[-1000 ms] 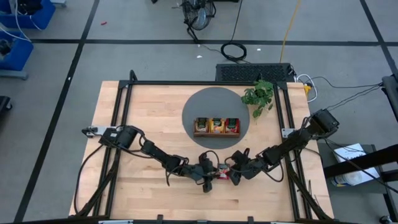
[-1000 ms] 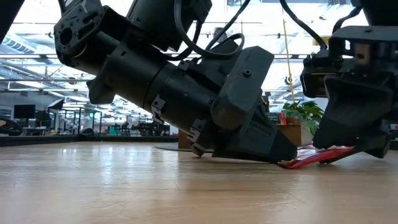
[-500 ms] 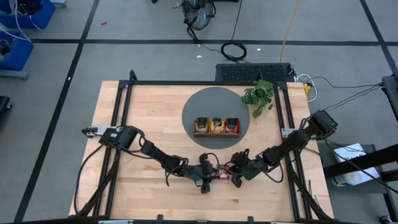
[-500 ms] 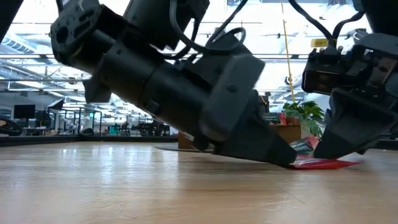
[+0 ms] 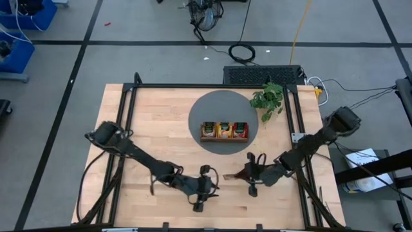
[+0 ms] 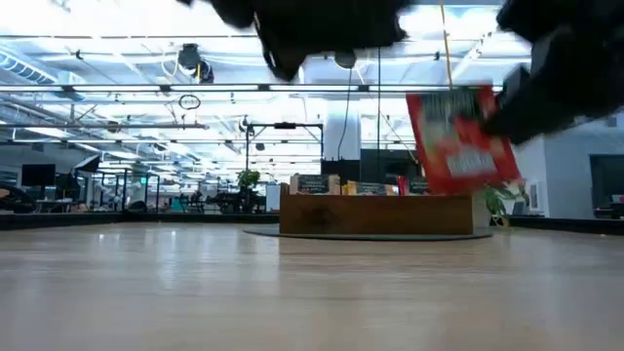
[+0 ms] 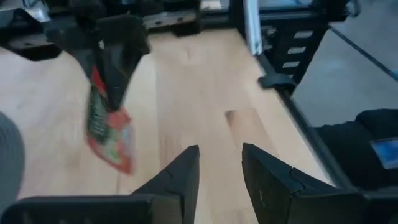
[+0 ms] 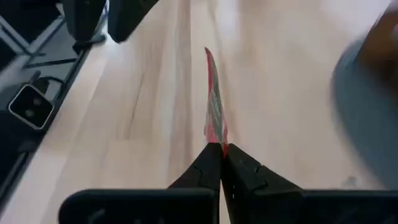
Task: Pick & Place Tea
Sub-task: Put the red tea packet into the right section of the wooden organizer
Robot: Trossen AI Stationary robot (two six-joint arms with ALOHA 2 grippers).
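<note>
A pale wooden surface [image 5: 161,122] is filling the centre of the high view. A grey round mat [image 5: 209,109] is lying upper centre, with a leafy plant [image 5: 267,100] sitting at its right edge.

- Red flat square tea-bag sachet [image 6: 460,141]: white and green print is present on its face, but no word or brand can be read in the low view.
- The same sachet in the left wrist view [image 7: 107,134]: print blurred, not legible.
- Brown wooden three-compartment tray [image 6: 375,214]: sachets standing in it carry dark print; none is readable.
</note>
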